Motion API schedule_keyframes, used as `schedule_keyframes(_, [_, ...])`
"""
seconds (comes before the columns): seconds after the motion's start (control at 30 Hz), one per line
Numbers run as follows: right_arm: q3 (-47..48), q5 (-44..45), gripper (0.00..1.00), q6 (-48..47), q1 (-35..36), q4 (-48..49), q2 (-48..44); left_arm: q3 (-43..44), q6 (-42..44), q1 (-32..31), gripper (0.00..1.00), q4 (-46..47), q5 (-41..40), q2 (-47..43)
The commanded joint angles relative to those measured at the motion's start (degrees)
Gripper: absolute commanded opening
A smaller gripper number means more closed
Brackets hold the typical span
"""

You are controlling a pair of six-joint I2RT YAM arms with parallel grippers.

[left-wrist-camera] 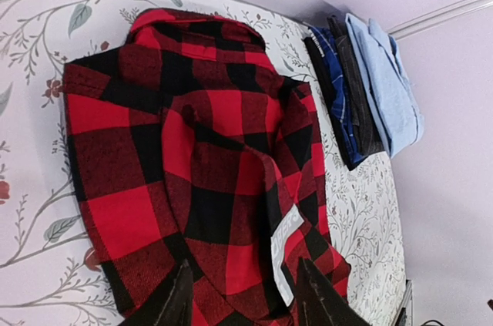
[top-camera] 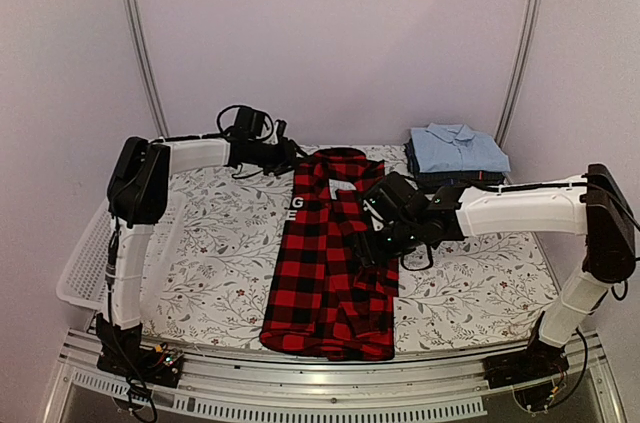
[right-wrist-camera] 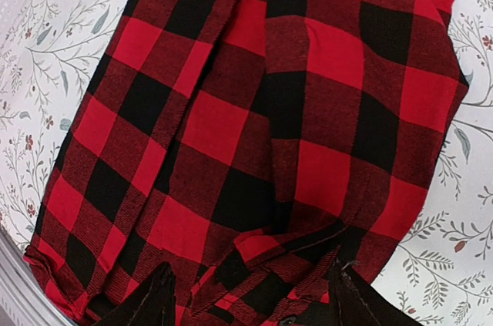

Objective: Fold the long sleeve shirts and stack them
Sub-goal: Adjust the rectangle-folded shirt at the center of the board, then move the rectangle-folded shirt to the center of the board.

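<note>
just under right tool (right-wrist-camera: 254, 307), checked shirt (right-wrist-camera: 231, 110)

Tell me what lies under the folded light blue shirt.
Under the light blue shirt lies a stack of darker folded shirts; only their edges show, one with a blue check. Their tops and exact count are covered.

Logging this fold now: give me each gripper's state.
Left gripper: open, over the plaid shirt, holding nothing.
Right gripper: open, over the plaid shirt.

White letters (top-camera: 295, 207), perhaps "G E" (blurred), on the check shirt (top-camera: 320, 278).
</note>
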Motion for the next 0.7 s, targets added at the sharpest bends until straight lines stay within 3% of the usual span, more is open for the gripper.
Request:
schedule_keyframes(0.0, [3.86,1.93,0.66,1.55,2.29,-2.12,3.69,-1.14,0.52,0.56,0.45,0.76,3.34,2.39])
schedule_keyframes(0.33, [5.46,4.18,0.69,5.65,3.50,-3.45,7.55,8.27,-0.81,2.19,0.44,-5.91,4.39,12.66])
schedule_keyframes(0.67, [5.95,4.83,0.64,6.15,3.97,-5.19,8.53,15.31,0.04,4.99,0.43,-8.77,3.22,17.93])
